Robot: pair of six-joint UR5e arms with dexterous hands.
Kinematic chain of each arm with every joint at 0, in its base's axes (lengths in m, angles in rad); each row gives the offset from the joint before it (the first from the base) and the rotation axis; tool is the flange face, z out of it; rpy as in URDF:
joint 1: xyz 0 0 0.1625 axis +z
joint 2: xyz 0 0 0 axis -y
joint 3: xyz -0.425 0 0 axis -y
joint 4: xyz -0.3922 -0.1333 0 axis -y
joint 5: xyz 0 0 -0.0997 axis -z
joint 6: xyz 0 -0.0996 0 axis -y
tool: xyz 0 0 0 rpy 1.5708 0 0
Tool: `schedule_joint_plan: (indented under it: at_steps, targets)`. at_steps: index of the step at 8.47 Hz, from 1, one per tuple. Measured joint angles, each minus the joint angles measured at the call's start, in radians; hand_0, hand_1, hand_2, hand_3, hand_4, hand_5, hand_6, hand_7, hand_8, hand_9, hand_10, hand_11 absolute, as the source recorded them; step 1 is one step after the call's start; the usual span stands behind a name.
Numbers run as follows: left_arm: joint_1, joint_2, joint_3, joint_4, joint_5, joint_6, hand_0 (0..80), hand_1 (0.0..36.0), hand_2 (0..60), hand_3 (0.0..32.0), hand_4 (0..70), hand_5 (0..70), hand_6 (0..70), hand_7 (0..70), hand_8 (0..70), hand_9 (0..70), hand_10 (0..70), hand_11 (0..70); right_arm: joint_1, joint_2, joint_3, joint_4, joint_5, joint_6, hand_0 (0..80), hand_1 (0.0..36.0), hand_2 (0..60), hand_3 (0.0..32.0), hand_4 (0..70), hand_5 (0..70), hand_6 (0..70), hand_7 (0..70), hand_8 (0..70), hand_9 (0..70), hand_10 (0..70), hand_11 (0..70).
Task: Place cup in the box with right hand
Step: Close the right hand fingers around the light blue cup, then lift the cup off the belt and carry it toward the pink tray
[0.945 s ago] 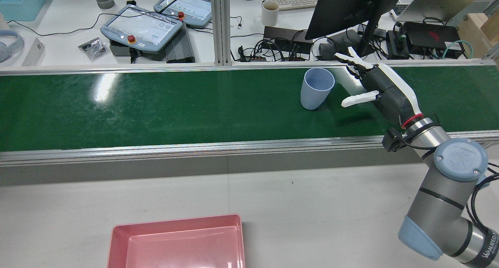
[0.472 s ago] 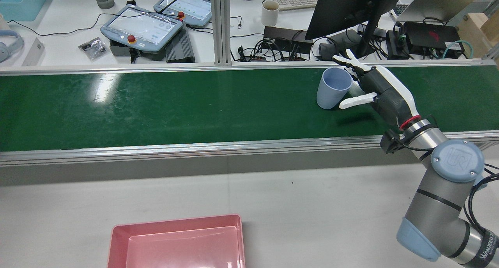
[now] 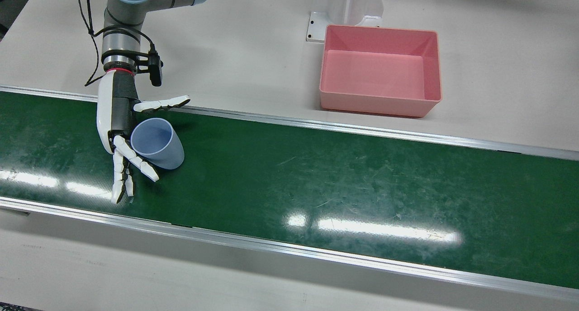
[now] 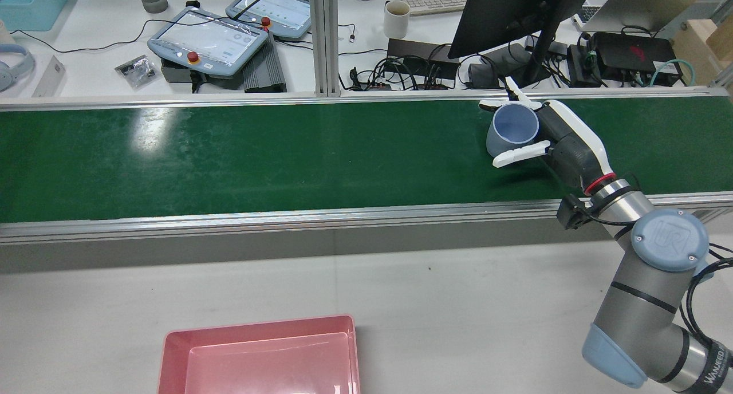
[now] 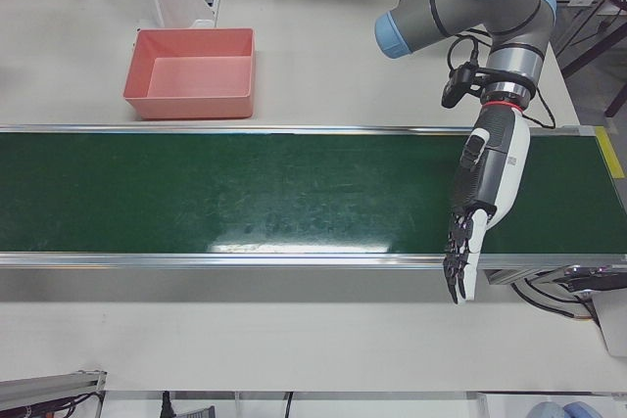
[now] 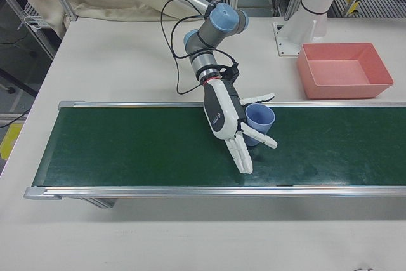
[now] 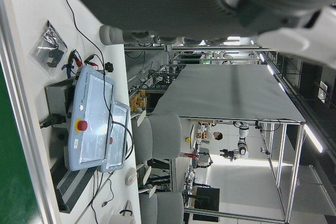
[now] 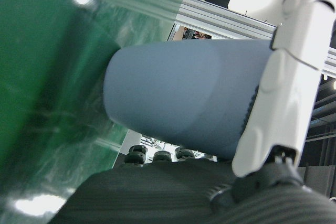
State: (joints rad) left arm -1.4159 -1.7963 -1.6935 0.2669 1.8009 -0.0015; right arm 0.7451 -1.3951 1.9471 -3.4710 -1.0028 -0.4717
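Note:
A light blue cup (image 3: 158, 143) stands on the green conveyor belt (image 3: 316, 180), against the palm of my right hand (image 3: 120, 121). The fingers (image 3: 120, 175) reach past its far side and one curls at its base; the thumb (image 3: 160, 104) is spread on the other side, apart from the cup. In the rear view the cup (image 4: 512, 127) leans slightly in the hand (image 4: 558, 139). It fills the right hand view (image 8: 184, 98). The pink box (image 3: 380, 105) sits empty on the white table. My left hand (image 5: 480, 203) is open and flat over the belt, holding nothing.
The belt has aluminium rails (image 3: 316, 252) along both edges. A white pedestal (image 3: 346, 8) stands just behind the box. Behind the belt, a desk holds two teach pendants (image 4: 209, 39), a monitor (image 4: 515, 10) and cables.
The cup has travelled along the belt toward my right hand and now sits against the palm. The hand has shifted slightly toward it, with thumb and fingers now on either side.

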Motion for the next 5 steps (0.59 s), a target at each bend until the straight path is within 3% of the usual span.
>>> schedule_joint_plan:
  at_steps: [1,2,3,4,5]
  targets:
    - [0.000,0.000,0.000,0.000,0.000,0.000,0.0,0.0,0.0,0.0,0.0,0.0,0.0,0.0,0.0,0.0,0.0,0.0,0.001,0.000,0.000,0.001,0.004,0.001,52.0,23.6,42.8,0.0,29.2,7.8,9.7,30.4,8.4,17.0,13.3,21.4]
    - [0.000,0.000,0.000,0.000,0.000,0.000,0.0,0.0,0.0,0.0,0.0,0.0,0.0,0.0,0.0,0.0,0.0,0.0,0.001,-0.001,0.000,0.002,0.010,0.002,50.4,25.9,60.0,0.0,31.3,9.1,14.4,49.2,18.0,32.9,19.4,30.2]
    - [0.000,0.000,0.000,0.000,0.000,0.000,0.0,0.0,0.0,0.0,0.0,0.0,0.0,0.0,0.0,0.0,0.0,0.0,0.002,-0.002,0.000,0.002,0.014,0.002,49.2,27.6,60.0,0.0,33.0,10.4,18.9,67.7,26.0,45.6,25.9,39.3]
    - [0.000,0.000,0.001,0.000,0.000,0.000,0.0,0.0,0.0,0.0,0.0,0.0,0.0,0.0,0.0,0.0,0.0,0.0,0.005,-0.003,0.001,0.002,0.019,0.002,48.6,27.6,60.0,0.0,32.2,13.4,27.1,70.0,44.7,70.0,38.4,55.4]
    - [0.000,0.000,0.001,0.000,0.000,0.000,0.0,0.0,0.0,0.0,0.0,0.0,0.0,0.0,0.0,0.0,0.0,0.0,0.008,-0.004,0.003,0.001,0.029,0.006,43.1,19.4,60.0,0.0,25.8,17.1,35.8,70.0,70.0,70.0,48.0,67.9]
